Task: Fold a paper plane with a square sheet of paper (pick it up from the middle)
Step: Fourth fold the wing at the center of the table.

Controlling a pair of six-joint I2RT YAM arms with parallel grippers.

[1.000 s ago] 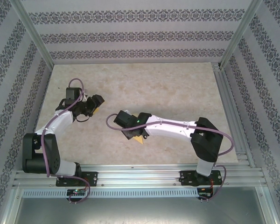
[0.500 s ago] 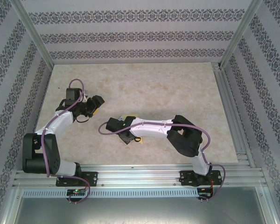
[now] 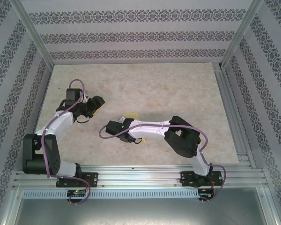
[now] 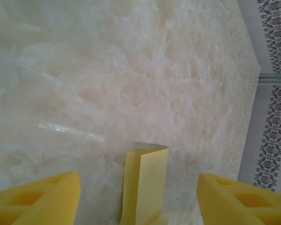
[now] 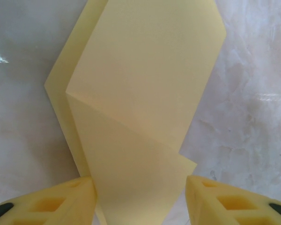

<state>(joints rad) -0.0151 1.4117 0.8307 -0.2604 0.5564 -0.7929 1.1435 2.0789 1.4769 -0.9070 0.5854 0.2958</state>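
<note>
Right arm (image 3: pixel 152 127) has swung left, elbow folded. Right end effector (image 5: pixel 139 182) spread, straddling near end of folded paper (image 5: pixel 145 89), which lies on counter (image 5: pixel 253 103); left end effector (image 4: pixel 138 178) spread too.

We're in what looks like a lab robot test cell: a pale marbled tabletop (image 3: pixel 178 89) runs under and beyond the right gripper (image 3: pixel 129 137), patterned wallpaper panels (image 3: pixel 131 35) box it in behind and on both sides, and aluminium framing (image 3: pixel 140 171) nearer than it carries the bolted arm bases (image 3: pixel 79 176).
</note>
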